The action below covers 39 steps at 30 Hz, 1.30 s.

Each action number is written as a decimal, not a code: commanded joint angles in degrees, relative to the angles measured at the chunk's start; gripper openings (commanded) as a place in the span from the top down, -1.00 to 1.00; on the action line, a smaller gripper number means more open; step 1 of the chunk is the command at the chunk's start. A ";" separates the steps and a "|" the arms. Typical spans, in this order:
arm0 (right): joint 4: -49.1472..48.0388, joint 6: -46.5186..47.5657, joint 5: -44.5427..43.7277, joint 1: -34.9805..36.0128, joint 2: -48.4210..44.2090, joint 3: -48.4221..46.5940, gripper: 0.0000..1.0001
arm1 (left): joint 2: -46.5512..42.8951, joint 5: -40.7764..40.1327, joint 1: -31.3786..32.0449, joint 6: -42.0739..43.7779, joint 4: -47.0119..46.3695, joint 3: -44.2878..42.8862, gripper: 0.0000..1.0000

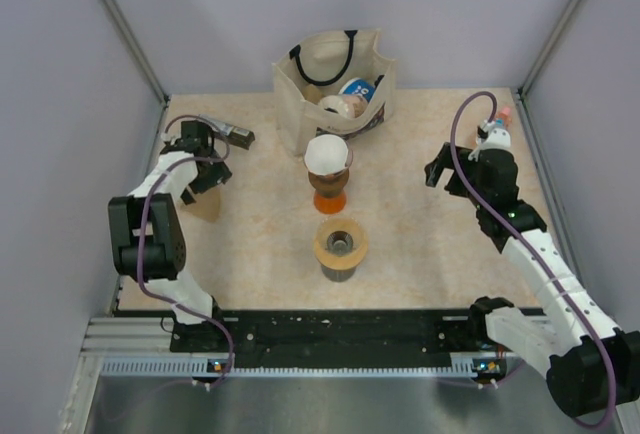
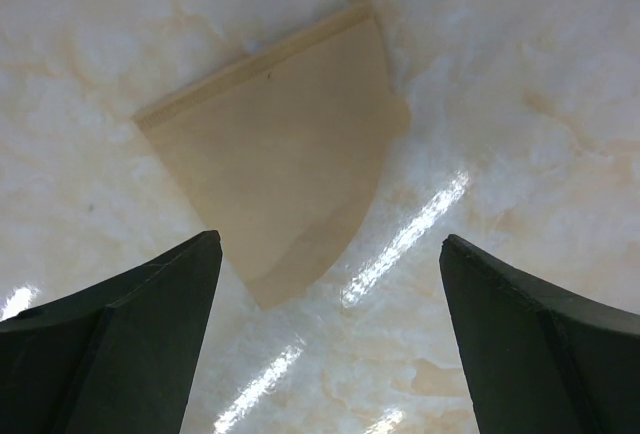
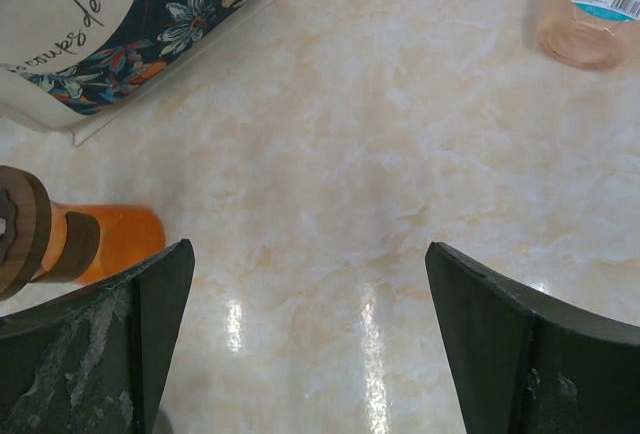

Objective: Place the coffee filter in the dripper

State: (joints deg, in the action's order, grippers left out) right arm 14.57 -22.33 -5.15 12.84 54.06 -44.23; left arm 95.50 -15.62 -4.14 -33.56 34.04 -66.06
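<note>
From above, the white paper coffee filter [image 1: 327, 154] sits spread as a cone in the top of the brownish dripper [image 1: 329, 180]. The dripper stands mid-table on an orange base [image 1: 333, 203]; how deep the paper sits is too small to tell. Just in front lies a tan ring [image 1: 341, 242] with a dark hole. A cream cloth bag [image 1: 330, 79] stands at the back of the glossy, marble-patterned table [image 1: 260, 244]. The left gripper [image 1: 207, 176] and right gripper [image 1: 437, 169] hang well apart from the dripper, on either side.

The left wrist camera shows dark, wedge-shaped fingers spread wide and holding nothing. Between them a tan paper fan [image 2: 280, 164] lies flat, with a folded seam along one straight edge.

The right wrist camera shows that gripper's fingers equally wide and empty. To their left is a wooden ring [image 3: 18, 229] above the translucent orange base. The bag's flowered print is at top left, and a clear pinkish bottle [image 3: 590, 14] with a label is at top right.
</note>
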 commanded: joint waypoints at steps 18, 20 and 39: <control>-5.16 -0.09 4.36 -0.45 -2.56 0.90 -0.98 | 16.55 0.67 -1.22 10.10 5.07 -11.99 -0.40; -5.34 -0.35 4.44 -0.54 -2.47 0.98 -0.98 | 16.38 0.59 -1.22 9.92 4.90 -11.64 -0.33; -5.51 -0.70 3.48 -0.54 -3.00 1.51 -0.98 | 16.82 1.11 -1.48 9.22 3.40 -9.61 0.41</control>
State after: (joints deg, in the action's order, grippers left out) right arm 11.57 -22.35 -1.23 12.84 52.47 -42.74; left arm 111.04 -14.59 -5.17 -24.18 38.17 -76.99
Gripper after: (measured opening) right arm 0.990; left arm 0.342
